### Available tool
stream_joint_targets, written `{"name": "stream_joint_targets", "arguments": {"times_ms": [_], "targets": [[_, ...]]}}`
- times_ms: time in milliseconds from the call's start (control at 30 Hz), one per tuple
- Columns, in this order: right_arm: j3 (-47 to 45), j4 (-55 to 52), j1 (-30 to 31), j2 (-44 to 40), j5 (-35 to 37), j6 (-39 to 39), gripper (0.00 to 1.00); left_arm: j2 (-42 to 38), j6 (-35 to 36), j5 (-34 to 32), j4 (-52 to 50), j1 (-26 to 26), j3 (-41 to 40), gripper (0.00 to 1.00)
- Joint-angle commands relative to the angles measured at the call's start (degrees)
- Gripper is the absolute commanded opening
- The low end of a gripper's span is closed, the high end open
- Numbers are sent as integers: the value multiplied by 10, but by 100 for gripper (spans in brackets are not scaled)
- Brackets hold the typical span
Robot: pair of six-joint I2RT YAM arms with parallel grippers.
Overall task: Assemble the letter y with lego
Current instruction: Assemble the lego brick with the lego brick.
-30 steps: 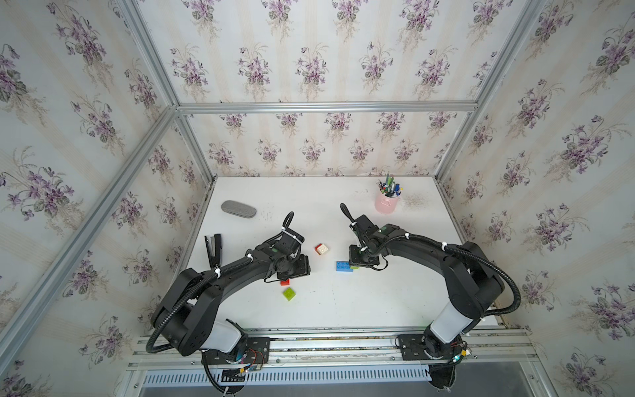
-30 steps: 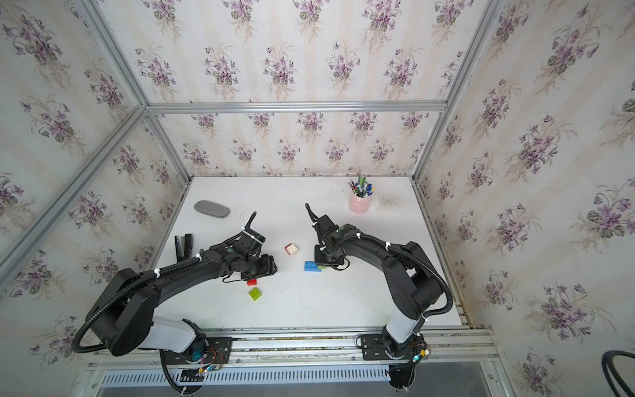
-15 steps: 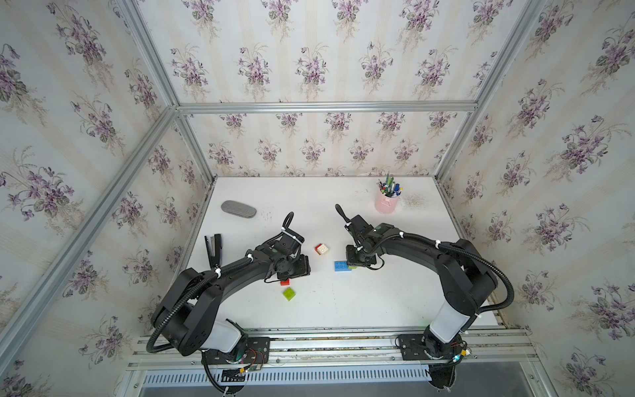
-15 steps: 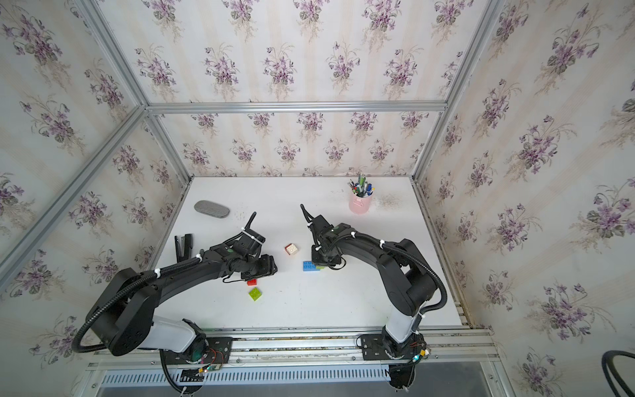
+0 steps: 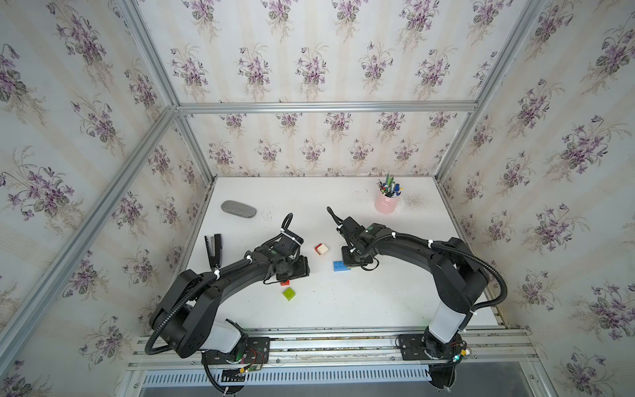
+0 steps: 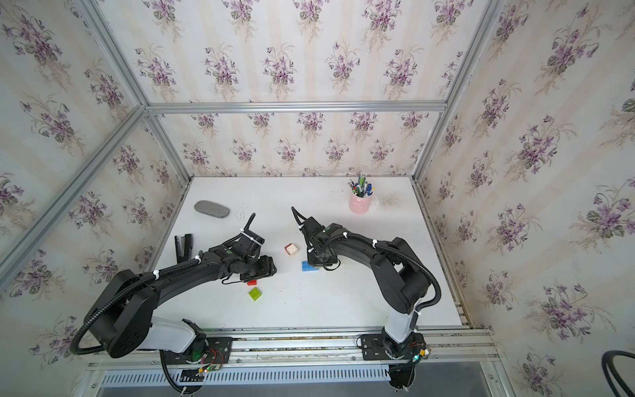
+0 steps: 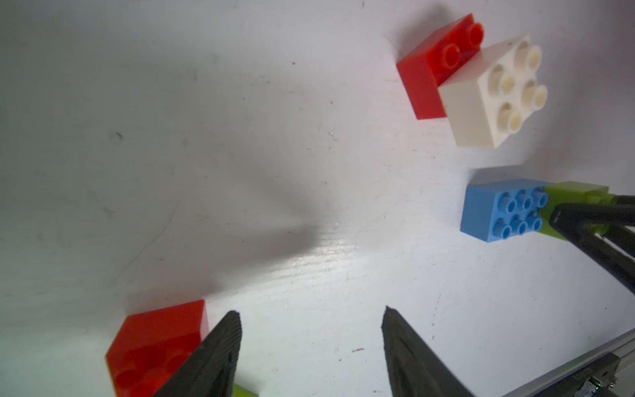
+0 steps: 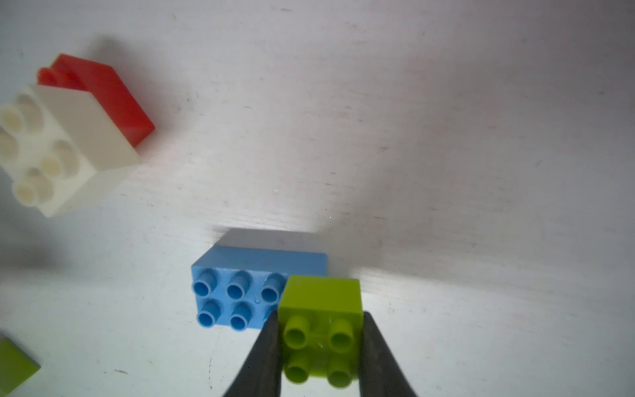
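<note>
so the right fingers [image 8: 264, 361] are clamped on a green brick [image 8: 323, 299], studs up, on one end of the blue brick [image 8: 237, 295]. blue lies flat on the table [image 8: 446, 137], long axis side to side. left fingers [image 7: 213, 357] spread, empty, beside a red brick [image 7: 154, 337].

Pen cup [image 5: 386, 205] standing at back right of desk [image 5: 378, 302], oval case [image 5: 238, 209] back left, stapler [image 5: 213, 251] lying by left edge. Mid-desk: stacked pair [image 5: 322, 249] sitting behind long brick [image 5: 339, 266], square brick [image 8: 321, 309] sitting on its right end; two loose bricks [image 5: 289, 294] lying front-left.
</note>
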Motion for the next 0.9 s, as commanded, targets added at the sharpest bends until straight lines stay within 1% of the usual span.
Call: {"name": "stream_joint_targets", "arguments": {"times_ms": [0, 100, 233, 300, 400, 467, 567, 633, 733, 867], "targets": [[-19, -20, 2, 28, 9, 2, 13, -7, -6, -9, -1, 1, -2, 67], [-16, -16, 1, 23, 0, 1, 13, -8, -7, -11, -2, 1, -4, 67], [-1, -15, 2, 5, -7, 2, 20, -8, -6, -11, -3, 1, -1, 67], [10, -18, 2, -3, -10, 1, 27, -8, -6, -13, -6, 1, 2, 67], [18, -18, 2, -13, -12, 1, 44, -8, -4, -14, -11, 1, 8, 67], [19, -14, 2, -19, -12, 1, 51, -8, -4, -17, -15, 1, 11, 68], [17, -7, 2, -29, -12, 1, 54, -8, -3, -20, -24, 1, 15, 68], [17, -4, 2, -35, -8, 2, 54, -29, -1, -27, -36, 1, 17, 68], [8, 12, -2, -58, -2, -1, 54, -39, 0, -48, -70, 1, 23, 68], [-11, 53, -8, -104, 5, -24, 54, -51, -1, -86, -130, 1, 34, 68]]}}
